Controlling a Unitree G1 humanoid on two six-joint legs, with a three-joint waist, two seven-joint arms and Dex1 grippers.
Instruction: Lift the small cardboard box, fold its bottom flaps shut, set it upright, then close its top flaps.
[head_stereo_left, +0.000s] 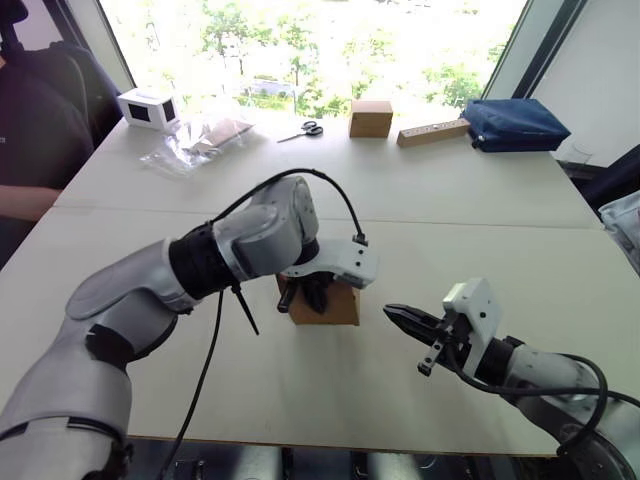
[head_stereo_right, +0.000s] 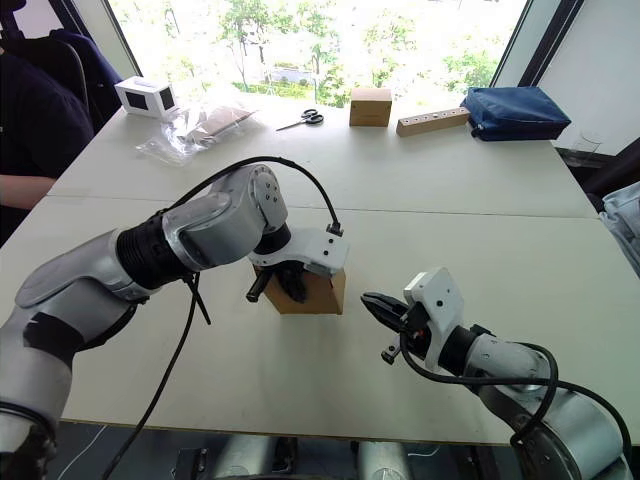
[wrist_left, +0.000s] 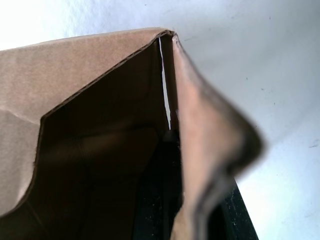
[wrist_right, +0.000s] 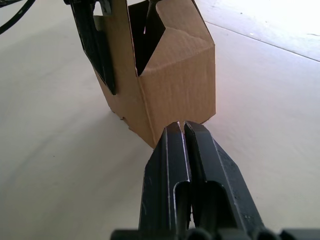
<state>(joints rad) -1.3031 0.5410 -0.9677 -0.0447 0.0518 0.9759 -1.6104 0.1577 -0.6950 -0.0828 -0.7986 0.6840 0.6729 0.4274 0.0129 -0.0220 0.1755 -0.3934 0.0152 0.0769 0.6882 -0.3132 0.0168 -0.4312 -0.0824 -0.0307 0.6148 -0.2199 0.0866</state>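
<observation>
**Robot's left gripper clamped a box wall as the right waited beside it**

The small cardboard box (head_stereo_left: 330, 303) stood upright on the white table (head_stereo_left: 420, 200), well back from its front edge, with its open end up and its top flaps (wrist_right: 150, 30) raised. The left gripper (head_stereo_left: 312, 292) reached down from above, its two black fingers (wrist_right: 95, 45) pinching one side wall of the box, one finger outside and one inside, as the left wrist view showed from within the brown interior. The right gripper (head_stereo_left: 392, 314) hovered just beside the box on its right, apart from it, its fingers (wrist_right: 172, 165) pressed together and pointed at a lower corner of the cardboard. Well beyond, along the far side of the table by the window, lay a white box with a dark face (head_stereo_left: 148, 108), a clear plastic bag (head_stereo_left: 195, 140), scissors (head_stereo_left: 303, 130), a cube-shaped brown box (head_stereo_left: 370, 117), a wooden block (head_stereo_left: 432, 131) and a blue pouch (head_stereo_left: 514, 124). A person's arm (head_stereo_left: 25, 200) rested at the table's left edge.
</observation>
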